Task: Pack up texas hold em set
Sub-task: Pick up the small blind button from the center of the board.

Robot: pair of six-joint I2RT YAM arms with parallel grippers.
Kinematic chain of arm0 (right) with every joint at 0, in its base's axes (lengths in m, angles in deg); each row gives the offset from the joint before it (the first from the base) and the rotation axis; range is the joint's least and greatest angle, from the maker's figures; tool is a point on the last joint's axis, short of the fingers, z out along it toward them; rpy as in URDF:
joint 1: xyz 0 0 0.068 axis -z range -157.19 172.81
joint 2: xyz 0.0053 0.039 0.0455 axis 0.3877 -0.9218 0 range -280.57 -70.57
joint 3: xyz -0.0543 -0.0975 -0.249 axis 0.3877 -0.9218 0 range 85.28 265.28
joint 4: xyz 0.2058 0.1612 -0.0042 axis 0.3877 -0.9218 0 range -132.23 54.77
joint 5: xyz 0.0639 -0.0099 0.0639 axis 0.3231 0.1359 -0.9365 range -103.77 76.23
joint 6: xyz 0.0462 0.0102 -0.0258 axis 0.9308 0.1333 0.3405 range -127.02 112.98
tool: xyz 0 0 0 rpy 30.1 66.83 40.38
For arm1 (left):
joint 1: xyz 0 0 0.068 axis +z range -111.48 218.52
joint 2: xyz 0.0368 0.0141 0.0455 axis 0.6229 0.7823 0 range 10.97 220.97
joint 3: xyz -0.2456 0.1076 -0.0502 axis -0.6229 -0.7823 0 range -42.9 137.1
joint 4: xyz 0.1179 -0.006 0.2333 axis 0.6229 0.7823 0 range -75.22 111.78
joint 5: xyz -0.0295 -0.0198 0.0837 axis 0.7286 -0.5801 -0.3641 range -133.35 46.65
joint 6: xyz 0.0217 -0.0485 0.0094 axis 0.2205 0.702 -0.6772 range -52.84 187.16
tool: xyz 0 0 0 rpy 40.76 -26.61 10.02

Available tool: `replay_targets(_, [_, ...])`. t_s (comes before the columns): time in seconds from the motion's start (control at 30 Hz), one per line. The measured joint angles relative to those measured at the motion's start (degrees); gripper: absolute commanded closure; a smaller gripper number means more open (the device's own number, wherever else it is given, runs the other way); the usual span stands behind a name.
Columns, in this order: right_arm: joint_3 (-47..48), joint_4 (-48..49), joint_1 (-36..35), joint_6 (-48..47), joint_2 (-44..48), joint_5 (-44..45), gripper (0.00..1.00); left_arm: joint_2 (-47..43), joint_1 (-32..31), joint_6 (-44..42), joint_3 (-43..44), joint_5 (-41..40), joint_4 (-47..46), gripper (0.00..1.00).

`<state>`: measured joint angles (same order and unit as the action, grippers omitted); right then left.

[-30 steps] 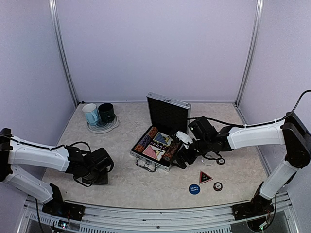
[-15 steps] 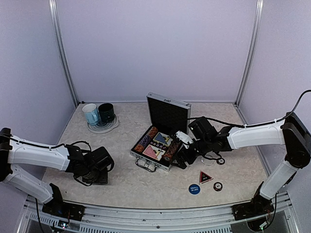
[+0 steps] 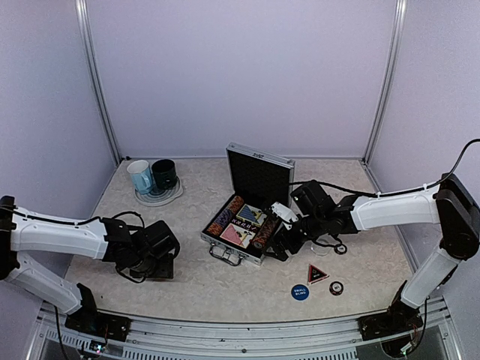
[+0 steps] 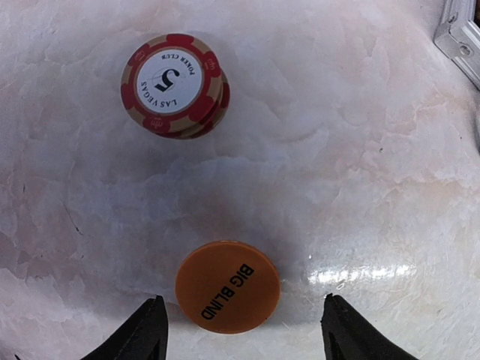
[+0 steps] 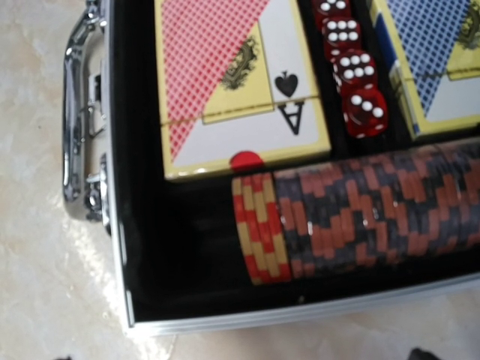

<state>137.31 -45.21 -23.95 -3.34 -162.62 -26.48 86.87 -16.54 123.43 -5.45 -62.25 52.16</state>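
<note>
Our left fingers [image 4: 146, 334] stand open either side of the orange Big Blind button [image 4: 227, 286], lower centre; our right fingers [image 5: 424, 354], also apart, hang above the chip row [image 5: 360, 217] in the case [image 5: 225, 319].

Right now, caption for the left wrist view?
Open left gripper frames orange BIG BLIND button; red 5 chip stack beyond.

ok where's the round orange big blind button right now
In the left wrist view, the round orange big blind button lies flat on the table between the left gripper's open fingers, near the red-and-tan 5 chip stack.
</note>
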Motion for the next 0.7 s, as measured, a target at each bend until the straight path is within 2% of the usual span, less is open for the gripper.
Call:
replay_targets(0.37, [0.0,0.0,0.0,0.02,0.0,-0.15,0.03,1.49,5.07,-2.78,-0.28,4.44,-0.13,0.32])
replay_targets(0.7, [0.0,0.02,0.0,0.02,0.0,-0.13,0.03,4.26,7.58,-7.48,0.52,9.55,-0.61,0.32])
